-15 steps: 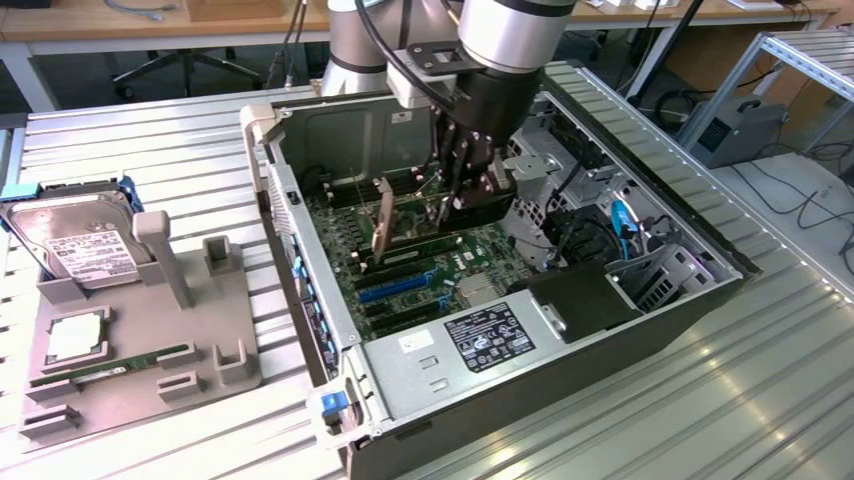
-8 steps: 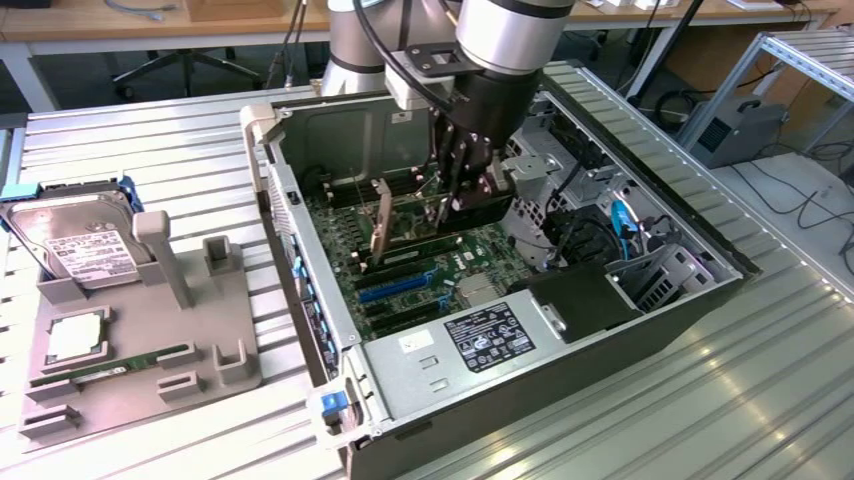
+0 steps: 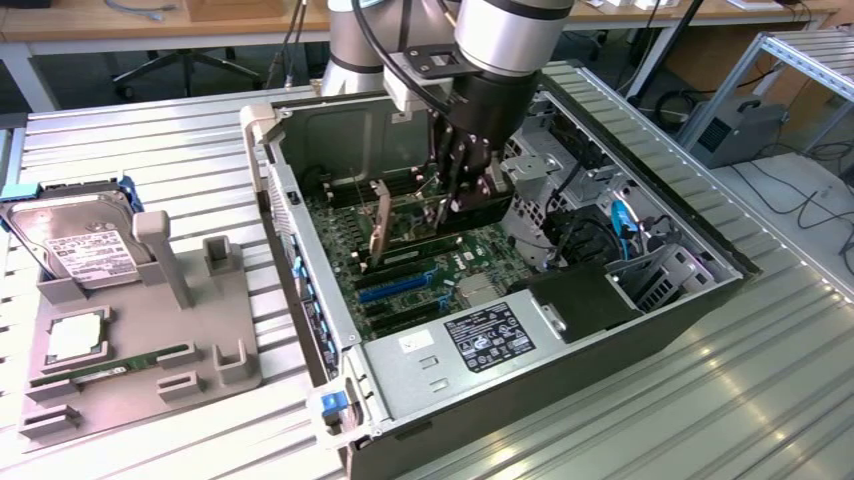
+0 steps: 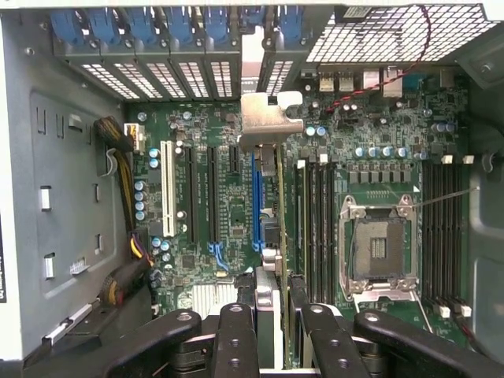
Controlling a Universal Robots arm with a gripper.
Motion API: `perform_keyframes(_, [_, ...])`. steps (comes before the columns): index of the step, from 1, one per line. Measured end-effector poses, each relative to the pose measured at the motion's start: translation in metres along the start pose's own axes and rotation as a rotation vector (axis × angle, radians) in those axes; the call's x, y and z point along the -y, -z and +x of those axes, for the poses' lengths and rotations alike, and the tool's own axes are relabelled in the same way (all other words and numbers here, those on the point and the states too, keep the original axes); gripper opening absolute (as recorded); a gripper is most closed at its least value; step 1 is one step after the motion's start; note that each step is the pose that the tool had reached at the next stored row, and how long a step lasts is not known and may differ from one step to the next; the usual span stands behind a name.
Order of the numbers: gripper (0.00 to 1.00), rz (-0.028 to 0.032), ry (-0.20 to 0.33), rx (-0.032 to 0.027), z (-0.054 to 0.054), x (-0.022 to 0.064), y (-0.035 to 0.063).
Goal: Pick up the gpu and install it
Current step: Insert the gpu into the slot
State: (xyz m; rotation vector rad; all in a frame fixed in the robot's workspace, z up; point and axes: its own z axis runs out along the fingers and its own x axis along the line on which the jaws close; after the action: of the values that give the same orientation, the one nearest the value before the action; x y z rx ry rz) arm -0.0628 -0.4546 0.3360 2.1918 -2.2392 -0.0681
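Your hand (image 3: pixel 461 205) is down inside the open PC case (image 3: pixel 534 360), fingers clamped on the gpu (image 3: pixel 380 228), which stands on edge over the motherboard (image 3: pixel 400 285). The wrist view adds its bracket (image 4: pixel 269 118) at the rear slot covers (image 4: pixel 177 75). Tight space: drive cage (image 3: pixel 534 180) right beside the hand.
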Motion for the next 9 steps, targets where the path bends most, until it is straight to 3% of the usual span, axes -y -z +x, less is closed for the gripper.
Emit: perform_keyframes(9, [0.27, -0.0001, 0.0, 0.0, 0.0008, -0.0015, -0.0013])
